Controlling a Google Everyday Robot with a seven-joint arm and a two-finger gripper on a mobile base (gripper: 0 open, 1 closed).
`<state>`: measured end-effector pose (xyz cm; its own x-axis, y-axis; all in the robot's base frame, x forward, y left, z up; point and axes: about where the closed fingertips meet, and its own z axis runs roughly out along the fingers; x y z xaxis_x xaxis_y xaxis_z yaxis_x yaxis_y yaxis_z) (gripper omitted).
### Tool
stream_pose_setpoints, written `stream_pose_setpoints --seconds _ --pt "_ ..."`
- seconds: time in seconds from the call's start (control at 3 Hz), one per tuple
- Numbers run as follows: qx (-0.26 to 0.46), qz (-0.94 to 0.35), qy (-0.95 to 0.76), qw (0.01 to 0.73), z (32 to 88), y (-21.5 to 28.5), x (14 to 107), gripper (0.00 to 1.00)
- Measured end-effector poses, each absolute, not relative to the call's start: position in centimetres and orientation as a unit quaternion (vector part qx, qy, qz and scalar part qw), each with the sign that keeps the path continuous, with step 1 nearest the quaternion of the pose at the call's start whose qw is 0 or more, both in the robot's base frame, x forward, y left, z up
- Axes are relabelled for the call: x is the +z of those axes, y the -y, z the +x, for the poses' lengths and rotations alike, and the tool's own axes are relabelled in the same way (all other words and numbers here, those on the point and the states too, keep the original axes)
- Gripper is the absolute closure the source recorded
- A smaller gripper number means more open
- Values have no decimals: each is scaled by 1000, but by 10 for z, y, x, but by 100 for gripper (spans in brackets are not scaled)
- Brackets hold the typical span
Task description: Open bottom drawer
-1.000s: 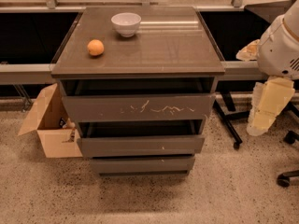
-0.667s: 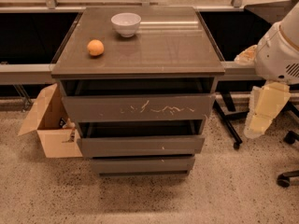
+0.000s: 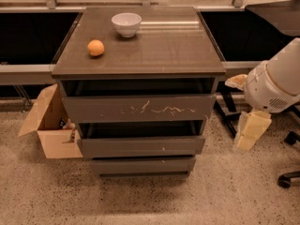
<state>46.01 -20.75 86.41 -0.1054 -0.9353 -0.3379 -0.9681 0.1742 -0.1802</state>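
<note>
Grey-brown bottom drawer [image 3: 143, 165] lowest of three; end effector [image 3: 252, 131] off right, slightly higher, apart; grip state cannot tell.

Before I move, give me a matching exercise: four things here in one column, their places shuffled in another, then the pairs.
1 bottom drawer
2 orange
3 bowl
4 gripper

A cabinet top, at the back
B right of the cabinet, clear of it
C lowest front, near the floor
D cabinet top, left side

Pairs: 1-C, 2-D, 3-A, 4-B
</note>
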Motion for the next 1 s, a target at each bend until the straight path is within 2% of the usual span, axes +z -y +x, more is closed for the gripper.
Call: stream_pose_setpoints --seconds 0.67,1.0 --pt "166 -657 -691 254 470 182 761 0" --pt "166 -657 -691 254 470 182 761 0"
